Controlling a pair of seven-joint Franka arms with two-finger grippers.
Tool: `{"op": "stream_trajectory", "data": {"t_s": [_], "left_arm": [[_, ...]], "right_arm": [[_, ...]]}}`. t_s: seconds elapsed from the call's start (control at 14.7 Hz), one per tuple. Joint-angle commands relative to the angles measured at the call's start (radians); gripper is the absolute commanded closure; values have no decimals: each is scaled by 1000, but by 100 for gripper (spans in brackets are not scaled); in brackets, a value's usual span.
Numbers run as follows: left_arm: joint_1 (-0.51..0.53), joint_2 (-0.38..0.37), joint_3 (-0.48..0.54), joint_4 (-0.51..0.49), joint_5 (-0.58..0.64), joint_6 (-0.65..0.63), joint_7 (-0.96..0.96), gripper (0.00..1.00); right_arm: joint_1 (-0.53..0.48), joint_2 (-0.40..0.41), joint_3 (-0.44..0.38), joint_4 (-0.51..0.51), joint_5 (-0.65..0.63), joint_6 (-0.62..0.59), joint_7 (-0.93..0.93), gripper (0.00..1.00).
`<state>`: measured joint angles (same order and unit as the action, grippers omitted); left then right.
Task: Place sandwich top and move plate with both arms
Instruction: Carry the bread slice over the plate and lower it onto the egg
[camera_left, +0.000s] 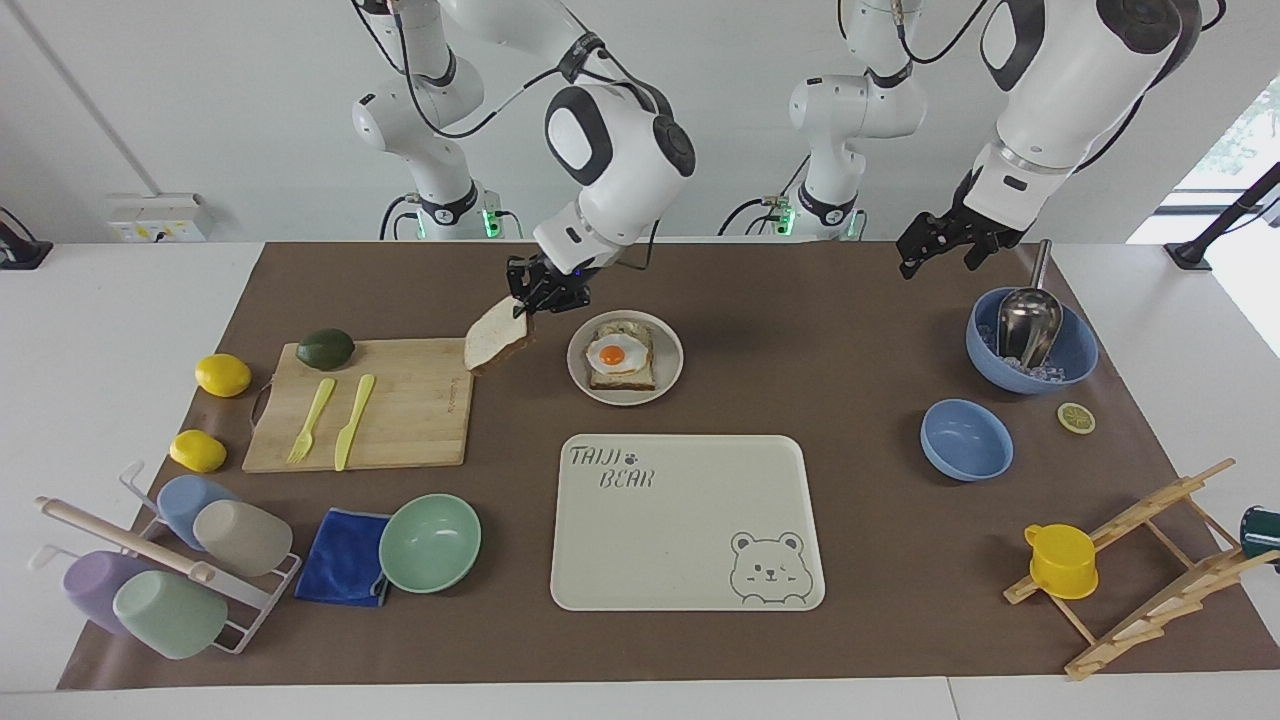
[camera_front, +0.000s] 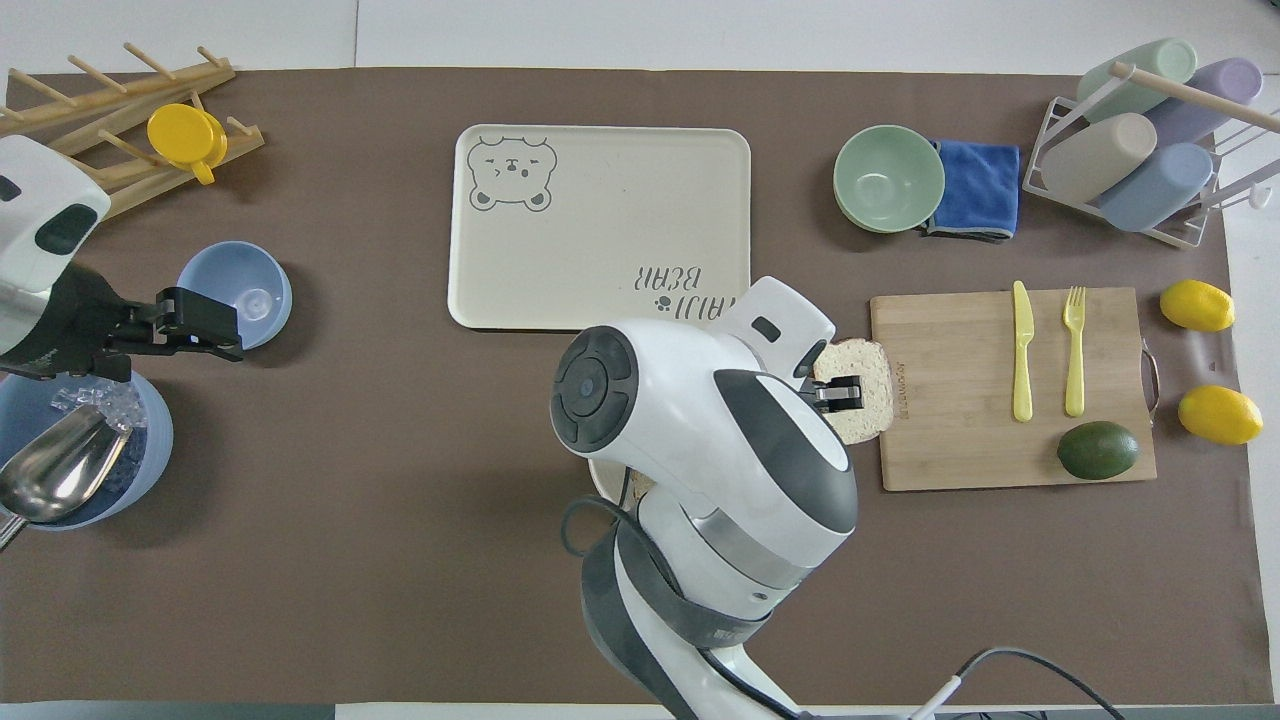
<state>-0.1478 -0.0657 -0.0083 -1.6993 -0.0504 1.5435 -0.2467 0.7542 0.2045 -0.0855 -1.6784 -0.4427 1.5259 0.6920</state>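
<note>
The right pincer (camera_left: 545, 288) pinched the sandwich top (camera_left: 497, 335) by one crust edge, so that the slice hung tilted in the air over the gap between the cutting board (camera_left: 400, 410) and the plate (camera_left: 669, 377). The plate sat on the table (camera_left: 800, 330) between the board and the tray (camera_left: 690, 540) — nearer to the robots than the tray — and carried the egg-topped bread slice (camera_left: 620, 357). In the overhead view the right arm's wrist hid most of the plate, while the sandwich top (camera_front: 860, 385) showed past the pincer.

The step in hand appeared to be the carry toward the plate. To do it well, the slice would likely need levelling before release, since it hung from one edge and could fold or swing. Centring it over the egg slice, lowering until it nearly rested there, and only then letting go should keep the crusts aligned; a high drop might land it askew or on the rim.

The left pincer (camera_left: 938, 246) waited over the table beside the blue bowl with the metal scoop (camera_left: 1030, 345); its fingers were spread wide.
</note>
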Motion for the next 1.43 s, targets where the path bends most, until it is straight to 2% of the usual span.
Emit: {"op": "stream_trajectory", "data": {"t_s": [0.0, 0.14, 0.54, 0.75, 1.15, 1.36], "left_arm": [[13, -14, -4, -8, -11, -11, 6, 0], [13, -14, -4, -8, -11, -11, 6, 0], [13, -14, -6, -8, -11, -11, 6, 0], [11, -14, -6, -8, -11, -9, 6, 0], [13, -14, -4, -8, -11, -9, 7, 0], [13, -14, -4, -8, -9, -9, 6, 0]], "right_arm": [[-10, 45, 23, 83, 94, -7, -5, 100], [-10, 49, 42, 80, 168, 34, 1, 100], [4, 65, 62, 26, 265, 169, 11, 100], [5, 95, 62, 2, 269, 224, 24, 100], [4, 92, 90, -40, 271, 266, 49, 100], [4, 81, 92, -87, 282, 325, 69, 100]]}}
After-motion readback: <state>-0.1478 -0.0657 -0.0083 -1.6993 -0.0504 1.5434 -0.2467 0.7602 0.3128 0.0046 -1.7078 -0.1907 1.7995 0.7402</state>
